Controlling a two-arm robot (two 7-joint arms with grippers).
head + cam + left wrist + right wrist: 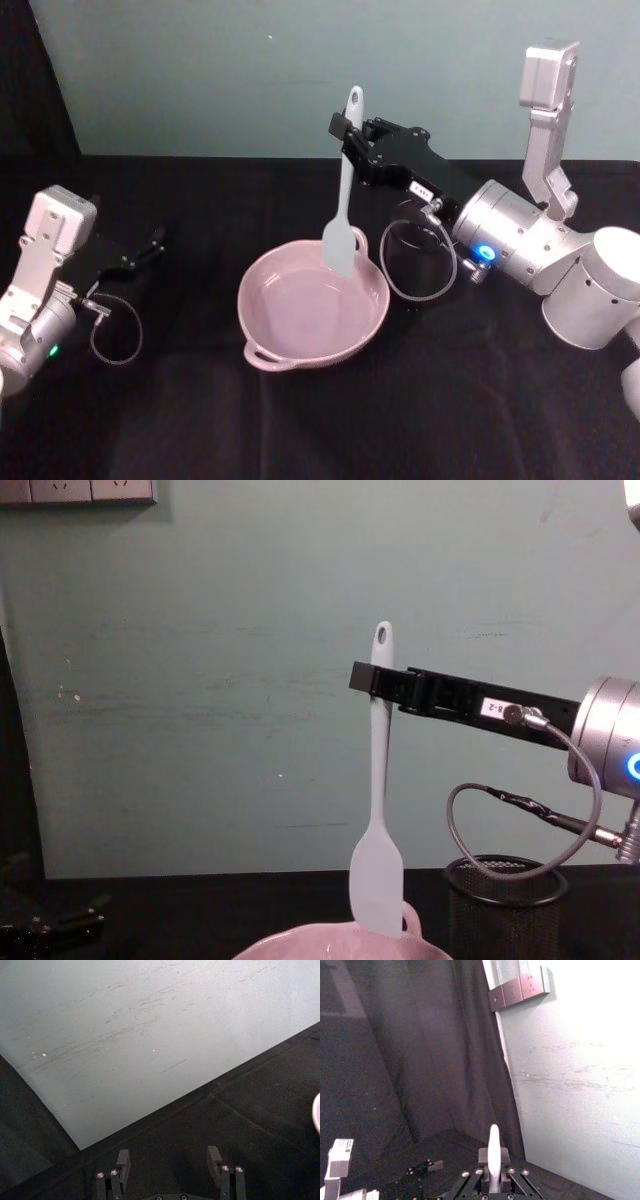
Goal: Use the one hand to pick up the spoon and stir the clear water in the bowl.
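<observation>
Nearest, low at the left, the left gripper [140,250] rests idle on the black-clothed table [300,430], jaws apart and empty, well apart from the work. At the centre stands the bowl [300,358], wide, shallow, pale pink glazed ceramic with a small loop at its rim. Its smooth inside gives little sign of the clear water. Over its far right side hangs the spoon [345,190], slim matte white plastic, upright, with its flat spatula head low at the rim. Whether the head is wet cannot be told. The right gripper [348,130] is clamped on the handle just below the oval hole. Such a high grip will likely let the long, springy handle flex, so I would sink the head a little, then sweep slow circles near the middle, keeping off the hard walls. Just right of the bowl stands a black wire-mesh cup [420,260], and the slack grey cable [440,285] loops by it and could snag.
</observation>
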